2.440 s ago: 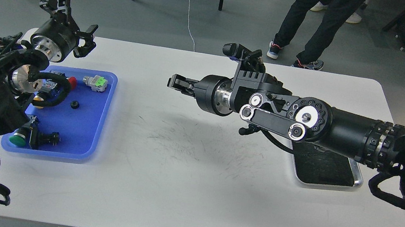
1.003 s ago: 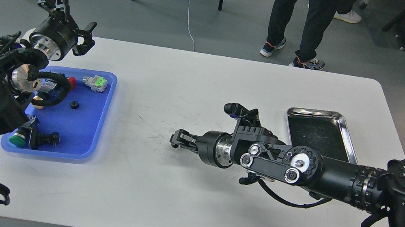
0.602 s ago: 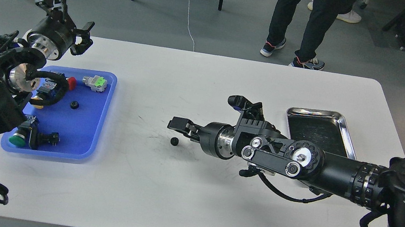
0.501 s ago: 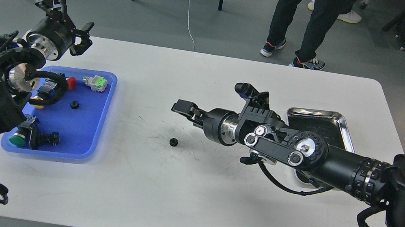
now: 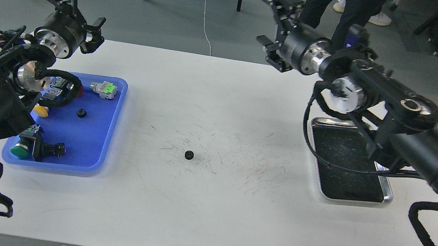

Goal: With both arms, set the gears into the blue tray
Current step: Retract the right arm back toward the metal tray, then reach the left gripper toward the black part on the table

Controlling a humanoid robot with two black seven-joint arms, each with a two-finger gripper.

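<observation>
Since half a second ago my right gripper (image 5: 272,24) has swung up and back past the table's far edge, fingers spread wide, empty. Loose gear (image 5: 189,154) lies flat mid-table, between blue tray (image 5: 110,131) and steel tray (image 5: 384,197). A second gear (image 5: 81,113) sits in the blue tray. Left gripper (image 5: 75,12) hovers beyond the tray's far corner, fingers splayed, empty; the right one looks the nearer for the pickup.

A white table (image 5: 204,209), scuffed with dark marks around its middle, is carrying three things. A blue tray (image 5: 98,138) is lying at nine o'clock, a steel tray (image 5: 385,195) at three o'clock, and one small black gear (image 5: 189,154) is sitting alone on the bare centre.
</observation>
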